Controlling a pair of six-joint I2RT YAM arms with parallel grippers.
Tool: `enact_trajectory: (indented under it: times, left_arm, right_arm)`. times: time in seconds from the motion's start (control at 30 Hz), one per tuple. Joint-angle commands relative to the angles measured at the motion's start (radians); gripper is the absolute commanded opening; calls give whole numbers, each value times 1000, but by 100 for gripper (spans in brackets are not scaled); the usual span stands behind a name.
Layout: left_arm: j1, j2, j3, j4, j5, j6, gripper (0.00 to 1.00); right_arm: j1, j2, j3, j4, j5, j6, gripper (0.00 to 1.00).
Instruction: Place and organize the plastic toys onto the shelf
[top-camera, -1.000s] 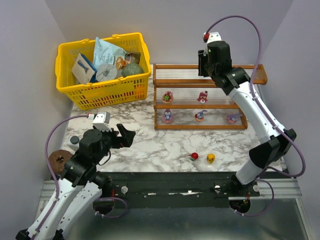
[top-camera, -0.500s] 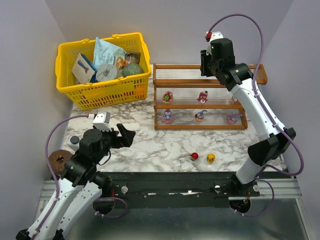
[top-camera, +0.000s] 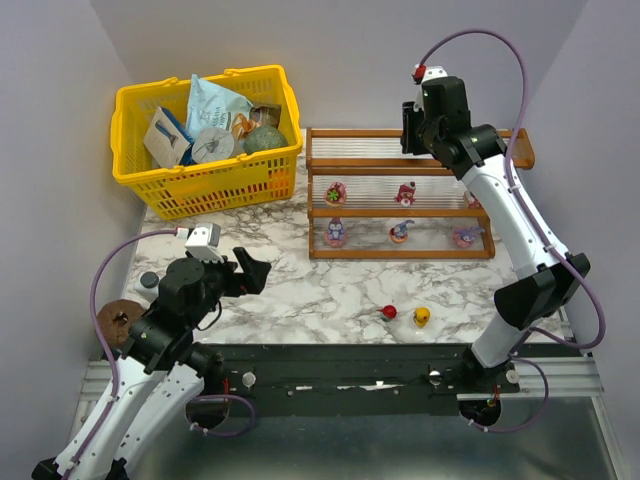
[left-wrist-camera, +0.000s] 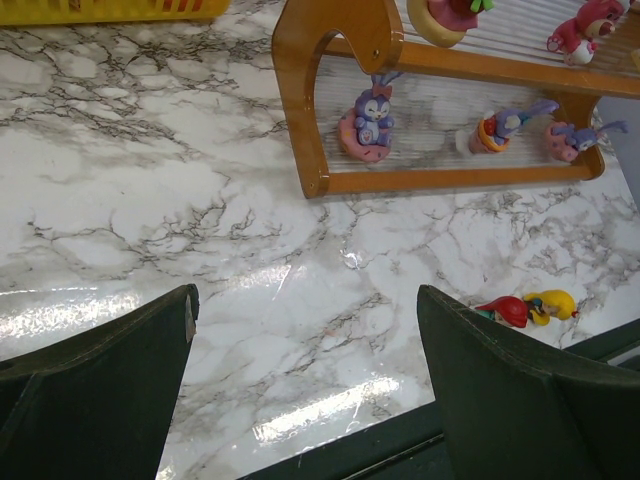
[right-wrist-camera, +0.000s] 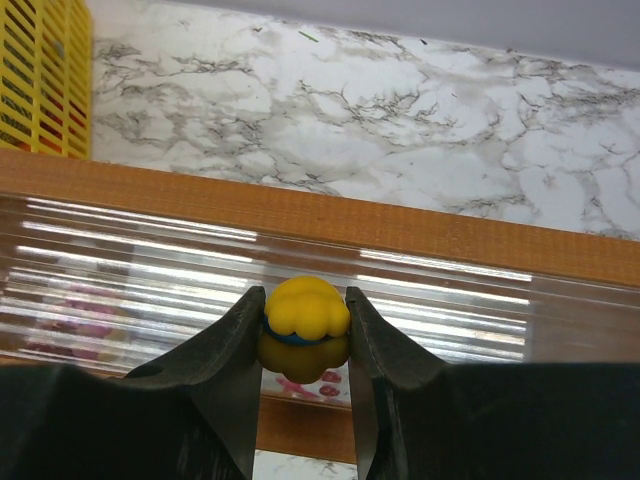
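The right gripper (right-wrist-camera: 303, 345) is clamped on a small yellow toy (right-wrist-camera: 305, 308), pinching it by the sides so that its base hangs free to be set down. Directly beneath and ahead of the fingers lies the clear ribbed top tier of the shelf (right-wrist-camera: 300, 215), which looks bare from the overhead view. That is probably why this toy is carried there: the tiers below the gripper already hold three toys each.

The left gripper (left-wrist-camera: 305, 300) hovers well above the table (left-wrist-camera: 150, 200) with its fingers spread wide and nothing between them. A red toy (left-wrist-camera: 505, 311) and a yellow duck-like toy (left-wrist-camera: 550, 303) lie near each other ahead of it and to its right, apparently next in line. The basket (top-camera: 130, 110) sits well beyond it.

Against the picture from a second ago, the right gripper has come down slightly over the top tier. The left arm and every toy on shelf and table are where they were.
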Motion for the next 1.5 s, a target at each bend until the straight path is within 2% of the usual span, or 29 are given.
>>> enact_trajectory:
  times: [0.0, 0.17, 0.63, 0.73, 0.77, 0.8, 0.97, 1.17, 1.27, 1.47]
  left_arm:
    - [4, -8, -8, 9, 13, 17, 99]
    - [4, -9, -7, 5, 2, 13, 99]
    - [4, -21, -7, 5, 4, 13, 99]
    - [4, -23, -5, 3, 10, 16, 99]
    - [4, -26, -7, 11, 22, 20, 99]
    - [4, -38, -13, 19, 37, 26, 99]
    - [3, -17, -11, 29, 57, 30, 99]
    - [3, 92, 33, 20, 54, 58, 99]
    - [3, 107, 27, 64, 57, 75, 99]
    - [-8, 163, 1, 199, 180, 87, 99]
  right_arm:
    - [-12, 17, 20, -65, -23, 12, 39]
    - [-17, 15, 38, -78, -30, 3, 51]
    - [-18, -3, 68, -73, -53, -11, 74]
    - [-20, -62, 32, -45, -70, -15, 85]
    - [-18, -88, 5, 5, -82, -18, 91]
    - [-18, -114, -52, 33, -113, -26, 93]
    - [-18, -236, -92, 64, -164, -14, 98]
    - [-20, -377, -185, 54, -147, 24, 100]
    - [-18, -454, -271, 63, -118, 99, 99]
    - [-18, -640, -428, 39, -135, 279, 96]
